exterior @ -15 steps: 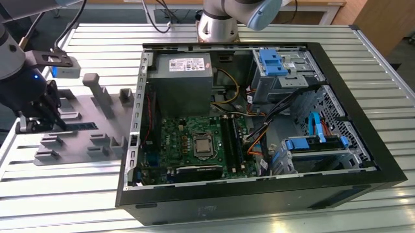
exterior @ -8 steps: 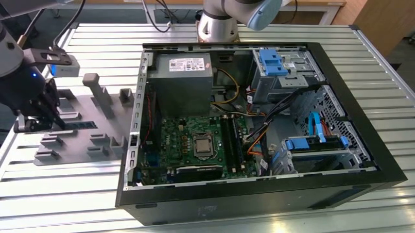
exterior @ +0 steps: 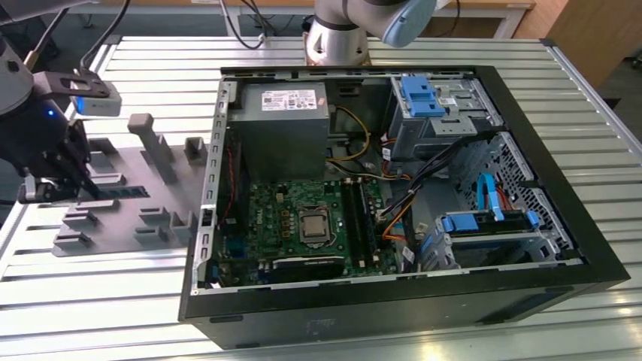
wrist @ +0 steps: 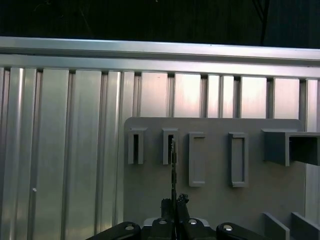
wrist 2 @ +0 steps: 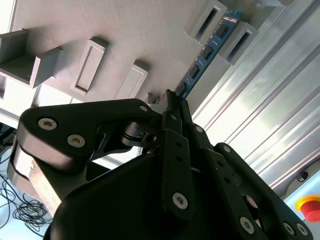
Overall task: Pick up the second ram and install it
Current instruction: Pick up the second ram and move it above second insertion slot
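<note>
Pincer (wrist 2: 171,98) clamped on thin blue-green circuit-board strip (wrist 2: 207,50).
It is held above a grey plastic tray (wrist 2: 125,30) at the edge of the slatted metal desk (exterior: 150,301).

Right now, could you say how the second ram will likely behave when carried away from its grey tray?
The second ram is a thin flat board, so probably stiff and light, yet fragile if bent. Its far end is free in the air above the holder tray. The gripper pinches near one end, so it might pivot.

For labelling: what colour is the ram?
The ram is blue with dark chips; second wrist view.
</note>
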Controlling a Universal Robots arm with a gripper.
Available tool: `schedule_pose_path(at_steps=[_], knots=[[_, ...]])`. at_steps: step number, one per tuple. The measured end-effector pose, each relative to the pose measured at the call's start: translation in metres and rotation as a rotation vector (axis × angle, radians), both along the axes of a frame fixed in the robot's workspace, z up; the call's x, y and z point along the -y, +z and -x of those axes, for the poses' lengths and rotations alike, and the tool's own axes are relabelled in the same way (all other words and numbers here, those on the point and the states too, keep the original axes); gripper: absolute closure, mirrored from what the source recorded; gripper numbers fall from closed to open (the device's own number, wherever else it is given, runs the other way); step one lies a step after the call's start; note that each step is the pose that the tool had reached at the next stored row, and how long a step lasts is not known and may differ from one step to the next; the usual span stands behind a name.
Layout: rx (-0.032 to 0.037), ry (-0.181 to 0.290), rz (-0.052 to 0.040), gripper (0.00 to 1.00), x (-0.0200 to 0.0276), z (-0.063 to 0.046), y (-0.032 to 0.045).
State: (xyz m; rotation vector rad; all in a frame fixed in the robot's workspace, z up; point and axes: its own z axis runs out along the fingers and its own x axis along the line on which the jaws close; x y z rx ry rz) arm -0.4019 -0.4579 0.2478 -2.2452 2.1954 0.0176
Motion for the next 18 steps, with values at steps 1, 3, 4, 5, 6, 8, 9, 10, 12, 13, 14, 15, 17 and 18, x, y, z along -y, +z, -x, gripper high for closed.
schedule_pose_path(at_steps=[1,3,4,5,6,8,9,10,12,13,14,15,17,18], knots=[[0.0,0.0,0.0,0.86,0.0,0.0,0.0005],[0.0,0.0,0.0,0.86,0.0,0.0,0.0015],[0.0,0.0,0.0,0.86,-0.0001,0.0,0.002],[0.0,0.0,0.0,0.86,0.0,0.0,0.0024],[0.0,0.0,0.0,0.86,0.0,0.0,0.0029],[0.0,0.0,0.0,0.86,-0.0001,0.0,0.0039],[0.0,0.0,0.0,0.86,-0.0001,0.0,0.0044],[-0.0001,0.0,0.0,0.86,-0.0001,0.0,0.0049],[0.0,0.0,0.0,0.86,-0.0002,0.0,0.0059],[0.0,0.0,0.0,0.86,-0.0002,0.0,0.0064],[0.0,0.0,0.0,0.86,-0.0002,0.0,0.0069],[0.0,0.0,0.0,0.86,-0.0003,0.0,0.0073],[0.0,0.0,0.0,0.86,-0.0003,0.0,0.0083],[0.0,0.0,0.0,0.86,-0.0004,0.0,0.0088]])
